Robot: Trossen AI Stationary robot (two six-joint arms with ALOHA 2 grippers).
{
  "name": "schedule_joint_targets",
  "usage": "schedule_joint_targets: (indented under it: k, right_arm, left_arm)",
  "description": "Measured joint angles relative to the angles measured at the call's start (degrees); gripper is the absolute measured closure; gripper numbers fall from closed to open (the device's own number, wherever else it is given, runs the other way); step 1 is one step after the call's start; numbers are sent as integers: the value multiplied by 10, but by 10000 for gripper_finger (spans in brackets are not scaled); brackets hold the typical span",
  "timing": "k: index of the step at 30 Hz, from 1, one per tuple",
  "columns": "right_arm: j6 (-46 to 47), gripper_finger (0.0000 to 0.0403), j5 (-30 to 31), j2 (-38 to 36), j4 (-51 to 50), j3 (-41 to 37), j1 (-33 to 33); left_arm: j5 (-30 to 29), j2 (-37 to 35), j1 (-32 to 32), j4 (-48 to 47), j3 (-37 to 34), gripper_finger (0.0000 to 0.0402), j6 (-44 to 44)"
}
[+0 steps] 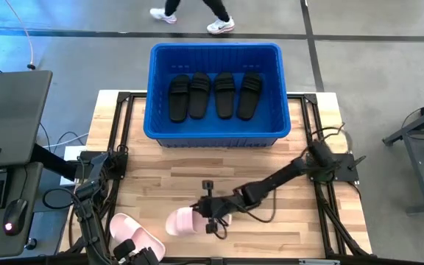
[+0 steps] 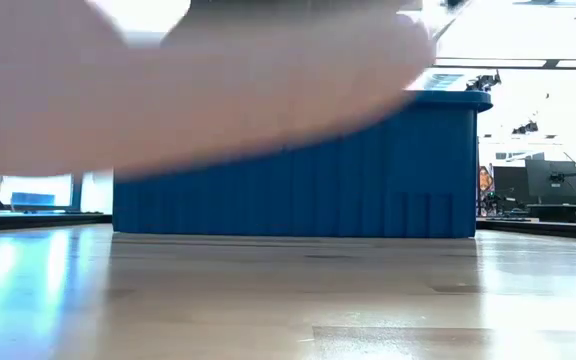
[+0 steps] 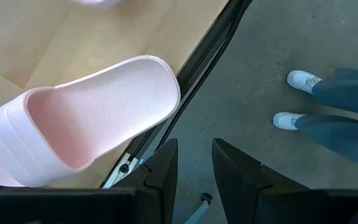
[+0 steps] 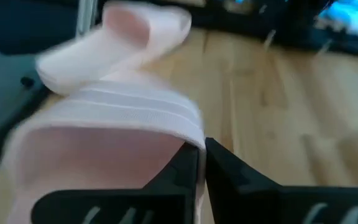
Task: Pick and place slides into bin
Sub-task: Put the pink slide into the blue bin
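Note:
Four black slides (image 1: 216,96) lie side by side in the blue bin (image 1: 160,125) at the table's far middle. My right gripper (image 1: 210,218) is near the table's front middle, shut on a light pink slide (image 1: 181,221), which fills the top of the low view (image 2: 188,80). A second pink slide (image 1: 131,232) lies sole down at the front left corner, its end over the table's edge (image 3: 92,118). My left gripper (image 3: 194,168) is just beyond that slide at the front left, open with a narrow gap, touching nothing. My right gripper pinches the pink slide's wide strap at its edge (image 4: 188,134) between the two fingers. The fingers come roughly level from the table's right side. The slide is lifted clear of the table, with the bin showing beneath it in the low view.
The bin has free room at its left and right ends beside the black slides. A desk with a keyboard and mouse (image 1: 6,184) stands left of the table. A person's legs show beyond the bin (image 1: 193,15), and feet show on the floor (image 3: 300,81).

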Motion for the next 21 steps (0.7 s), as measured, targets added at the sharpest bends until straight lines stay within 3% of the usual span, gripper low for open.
schedule_joint_targets:
  k: [9,13,17,21]
  right_arm:
    - [-22,401,150,-199,-116,0,60]
    - [-121,401,212,-303,-161,0,65]
    - [-232,402,253,-395,-154,0,38]
    - [-287,402,251,-468,-148,0,-26]
  left_arm:
    - [0,0,0,0,0,312,-2]
    - [0,0,1,0,0,312,-2]
    - [1,0,8,0,0,312,-2]
    - [1,0,13,2,0,312,-3]
